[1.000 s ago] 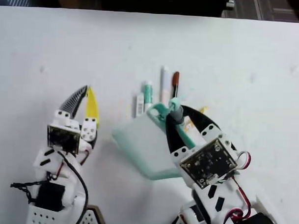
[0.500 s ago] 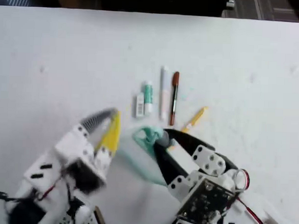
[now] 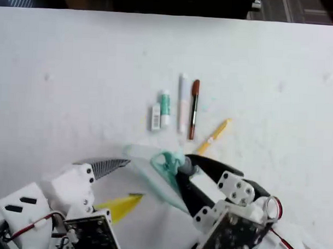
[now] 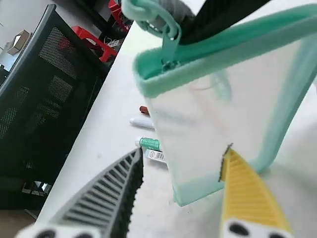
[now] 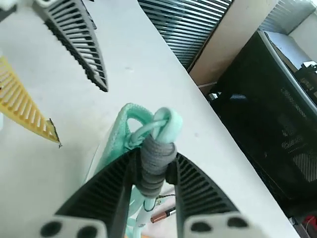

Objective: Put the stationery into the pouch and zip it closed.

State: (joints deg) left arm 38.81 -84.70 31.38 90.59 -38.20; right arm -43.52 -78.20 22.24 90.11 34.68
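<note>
"So, why hold the pouch [image 4: 208,114] up like that?"

"My right gripper [image 3: 186,164] is pinched on the grey-wrapped pull [image 5: 154,148] at the zip end. That way the body stands on edge above the table [image 3: 75,61] rather than lying flat. I judge that this gives my other arm a side to take hold of."

"And the left gripper [image 3: 133,179]?"

"Its jaws are spread wide. The grey finger [image 4: 114,198] is on one side of the pouch's lower end and the yellow finger [image 4: 247,193] on the other. I cannot tell whether the yellow one touches the pouch. If it closed there, I could pull the mouth apart against the right's hold."

"Is the zip open?"

"I cannot tell; the mint band along the top hides it."

"Where's the stationery [image 3: 181,119]?"

"It's all on the table beyond the pouch, none of it inside. There's a small white stick [image 3: 155,116] just beside a green-capped tube [image 3: 165,108], then a white pen [image 3: 182,92] and a brown pen [image 3: 194,106]. A yellow pen [image 3: 215,134] lies slantwise nearest my right gripper. They sit close together, so each should be a short carry."
</note>
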